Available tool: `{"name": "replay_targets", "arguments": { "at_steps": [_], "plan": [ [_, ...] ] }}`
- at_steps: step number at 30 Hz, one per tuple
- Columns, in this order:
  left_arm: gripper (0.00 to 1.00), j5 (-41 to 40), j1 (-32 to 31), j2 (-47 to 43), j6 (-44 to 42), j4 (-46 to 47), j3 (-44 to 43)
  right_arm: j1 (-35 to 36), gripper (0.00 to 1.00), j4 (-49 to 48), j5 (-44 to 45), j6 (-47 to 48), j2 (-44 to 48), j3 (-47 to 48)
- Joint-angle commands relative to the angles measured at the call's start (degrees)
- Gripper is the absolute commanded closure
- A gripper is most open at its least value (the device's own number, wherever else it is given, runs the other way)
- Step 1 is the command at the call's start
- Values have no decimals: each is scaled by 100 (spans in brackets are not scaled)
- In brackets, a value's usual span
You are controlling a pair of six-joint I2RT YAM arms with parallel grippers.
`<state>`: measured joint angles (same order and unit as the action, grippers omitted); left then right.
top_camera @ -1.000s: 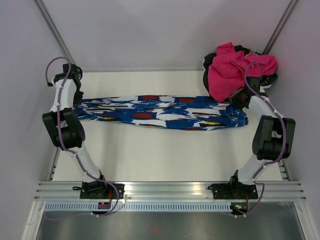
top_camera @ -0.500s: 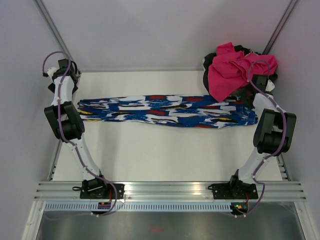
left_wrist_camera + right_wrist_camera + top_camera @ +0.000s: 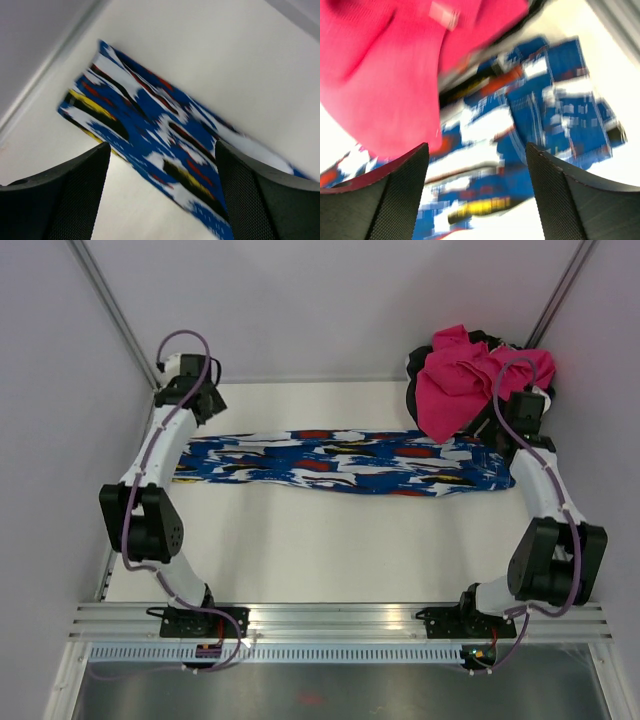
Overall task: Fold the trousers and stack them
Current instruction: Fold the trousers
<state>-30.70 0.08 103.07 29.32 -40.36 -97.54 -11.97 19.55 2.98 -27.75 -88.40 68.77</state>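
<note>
The right gripper [image 3: 475, 160], fingers spread wide, hung above the blurred trousers [image 3: 560, 115]; a pink cloth [image 3: 385, 75] covered part of them, on the table [image 3: 625, 155].

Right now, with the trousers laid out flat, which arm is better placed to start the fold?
Left, probably. The left gripper, open, hangs over the free leg end of the trousers, table showing all round. The right gripper, also open, is over the waist end, where a pink cloth crowds the fabric.
</note>
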Motion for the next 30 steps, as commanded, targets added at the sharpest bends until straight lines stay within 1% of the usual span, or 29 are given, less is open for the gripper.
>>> {"name": "replay_targets", "arguments": {
  "at_steps": [1,2,3,4,5,6,7,8,9,10,11,12,13,14,15,17,19,22,24,27,30],
  "plan": [
    [10,642,-586,-602,291,54,918,72,18,111,123,42,656,-740],
    [10,792,-666,-873,398,255,1478,63,20,58,141,-20,788,-1151],
    [10,950,-736,-998,460,396,1770,63,25,-21,193,-64,1024,-1321],
    [13,1213,-842,-1112,634,519,2017,72,28,-56,333,-90,1131,-1488],
    [15,1363,-869,-1192,688,633,2454,72,32,-91,387,-108,1210,-1751],
    [19,1487,-878,-1314,715,930,2650,72,40,-161,413,-99,1316,-1840],
    [28,1705,-886,-1342,741,1055,2809,80,46,-197,370,-73,1343,-1928],
    [33,1768,-887,-1342,742,1169,2993,80,51,-241,309,-47,1352,-2042],
    [39,1821,-887,-1263,750,1232,3012,89,59,-346,247,-3,1326,-2095],
    [53,1830,-887,-1193,759,1258,3012,107,64,-408,107,32,1273,-2148],
    [61,1831,-887,-1131,759,1285,2969,124,68,-452,36,50,1220,-2184],
    [70,1822,-887,-966,751,1302,2925,168,76,-557,-34,111,1055,-2184],
    [86,1804,-887,-877,707,1346,2890,203,79,-619,-104,164,957,-2175],
    [92,1778,-887,-780,689,1338,2759,247,81,-645,-122,182,756,-2106],
    [96,1700,-887,-666,654,1320,2671,326,89,-698,-114,208,667,-2053],
    [98,1568,-887,-306,593,1206,2416,396,97,-724,-61,208,395,-1851],
    [98,1453,-887,62,496,1197,2197,519,100,-829,-17,199,245,-1754],
    [98,1505,-860,415,443,1258,1898,660,100,-1084,106,191,-10,-1613],
    [98,1837,-843,784,443,1311,1748,722,100,-1172,158,182,-291,-1525],
    [98,2347,-799,1180,469,1259,1466,766,100,-1033,159,208,-695,-1419],
    [98,2446,-799,1373,566,1022,1421,775,100,-988,273,235,-854,-1568]
  ]
}}
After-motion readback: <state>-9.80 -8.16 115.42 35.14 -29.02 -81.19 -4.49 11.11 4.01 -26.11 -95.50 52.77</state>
